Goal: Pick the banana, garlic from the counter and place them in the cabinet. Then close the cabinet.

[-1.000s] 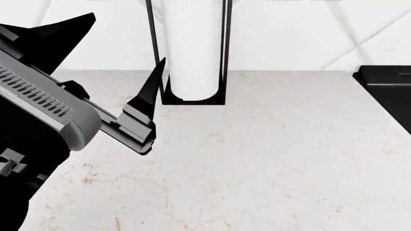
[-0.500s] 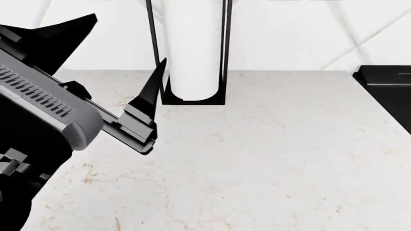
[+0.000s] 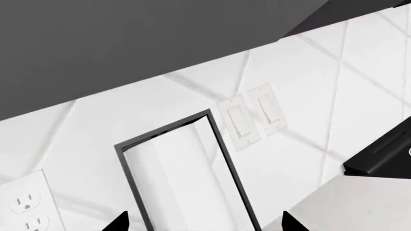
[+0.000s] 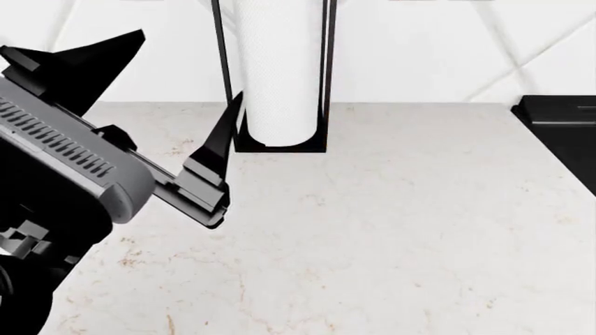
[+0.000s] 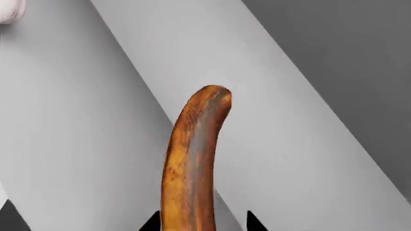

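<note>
Pale grey panels back the banana (image 5: 192, 163), pinched near its lower end by the right claw (image 5: 202, 222) (light, soft, bruisable); left claw (image 4: 177, 91) gapes empty over the counter (image 4: 400, 223).

Left pincer (image 4: 186, 66) down a touch in the head view, and nudged slightly right against a second ago. Upper finger tip now lower against the white wall; lower finger tip crept closer to the black frame (image 4: 226, 77) of the paper-towel roll (image 4: 279, 70). Grey arm housing (image 4: 70, 150) sunk along with it, covering a little more of the bench (image 4: 373, 230) near the bottom left corner. Jaws spread just as wide.
</note>
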Available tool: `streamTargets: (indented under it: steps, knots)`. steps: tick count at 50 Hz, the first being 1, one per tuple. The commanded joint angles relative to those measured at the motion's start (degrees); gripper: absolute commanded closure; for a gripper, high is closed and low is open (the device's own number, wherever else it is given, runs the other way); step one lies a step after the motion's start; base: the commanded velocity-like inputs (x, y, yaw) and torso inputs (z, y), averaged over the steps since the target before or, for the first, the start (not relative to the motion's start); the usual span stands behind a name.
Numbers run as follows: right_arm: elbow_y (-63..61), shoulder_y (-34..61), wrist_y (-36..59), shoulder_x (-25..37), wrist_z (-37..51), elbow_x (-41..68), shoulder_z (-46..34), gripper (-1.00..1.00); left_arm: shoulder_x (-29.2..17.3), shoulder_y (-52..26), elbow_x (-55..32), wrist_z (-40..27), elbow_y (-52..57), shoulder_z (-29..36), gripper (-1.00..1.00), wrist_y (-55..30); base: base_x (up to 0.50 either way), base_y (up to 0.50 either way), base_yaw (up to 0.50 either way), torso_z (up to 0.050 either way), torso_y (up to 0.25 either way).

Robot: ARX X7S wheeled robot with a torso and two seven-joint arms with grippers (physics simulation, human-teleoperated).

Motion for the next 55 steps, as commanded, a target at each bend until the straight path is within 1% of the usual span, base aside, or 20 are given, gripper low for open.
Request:
streamTargets:
  steps: [1, 11, 17, 24, 36, 45, 52, 55]
  knots:
    - [4.82, 0.00, 0.66, -1.70, -7.55, -4.44, -0.52, -1.00, -0.61, 1.32, 0.59, 0.26, 0.01, -0.27, -1.00, 0.96, 0.00, 0.00, 0.00, 0.000, 0.000]
    - [4.16, 0.00, -1.12, -1.67, -8.97, -4.64, 0.37, -1.00, -0.48, 1.28, 0.67, 0.06, 0.12, 0.08, -1.00, 0.84, 0.00, 0.00, 0.00, -0.002, 0.000]
    - [1.95, 0.00, -1.92, -1.71, -9.34, -2.53, -0.39, -1.00, -0.64, 1.37, 0.59, -0.03, 0.16, 0.07, -1.00, 0.90, 0.00, 0.00, 0.00, -0.004, 0.000]
    - [-3.95, 0.00, -3.66, -1.69, -9.59, -0.03, 0.09, -1.00, -1.04, 1.79, 0.64, 0.13, 0.10, -0.23, -1.00, 1.41, 0.00, 0.00, 0.00, 0.000, 0.000]
    - [-11.68, -0.10, -6.03, -1.15, -12.05, -1.27, 0.56, -1.00, -1.83, 1.60, -0.58, -0.68, 0.44, -1.46, -1.00, 2.05, 0.00, 0.00, 0.00, 0.000, 0.000]
    - [-30.08, -7.47, -0.68, 0.15, -18.55, 0.64, -2.49, -1.00, -2.99, 2.46, -1.28, -0.92, 0.73, -2.72, -1.00, 3.14, 0.00, 0.00, 0.00, -0.001, 0.000]
    - [-42.29, -9.83, 8.13, 4.22, -18.59, 9.24, -10.12, -1.00, -3.32, 3.44, -0.99, -0.92, 0.84, -3.08, -1.00, 3.92, 0.00, 0.00, 0.00, 0.000, 0.000]
    - [-45.99, -10.58, 10.70, 5.57, -18.33, 11.23, -11.81, -1.00, -3.43, 3.60, -1.02, -0.93, 0.86, -3.18, -1.00, 4.09, 0.00, 0.00, 0.00, 0.000, 0.000]
